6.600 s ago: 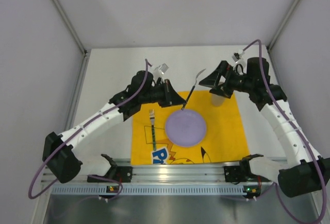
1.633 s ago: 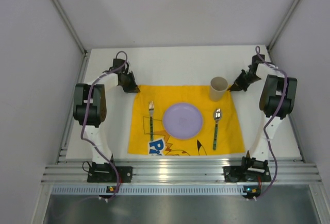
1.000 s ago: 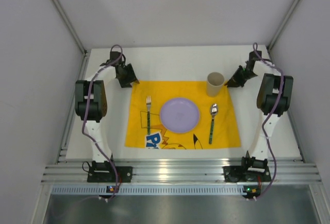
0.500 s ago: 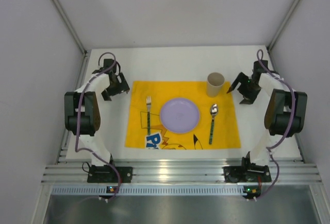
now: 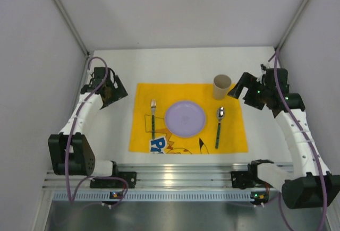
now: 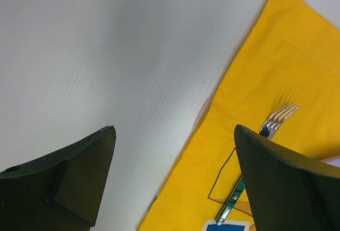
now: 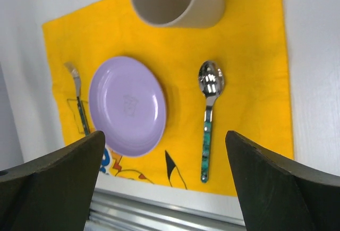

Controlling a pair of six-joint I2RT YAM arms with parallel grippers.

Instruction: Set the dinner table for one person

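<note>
Centre of overhead view: large matte-white rectangular tabletop [image 5: 180,63] under yellow cartoon-print cloth mat [image 5: 236,135]. On mat: round lilac plate [image 5: 185,118] between green-handled metal fork [image 5: 153,117], spoon [image 5: 219,125]; beige cup [image 5: 222,86] upper right. Left gripper [image 6: 174,131], right gripper [image 7: 164,134]: both released, empty.

Bright, even diffuse light; soft faint shadows; glare on spoon [image 7: 211,82]; overhead view slightly soft.
</note>
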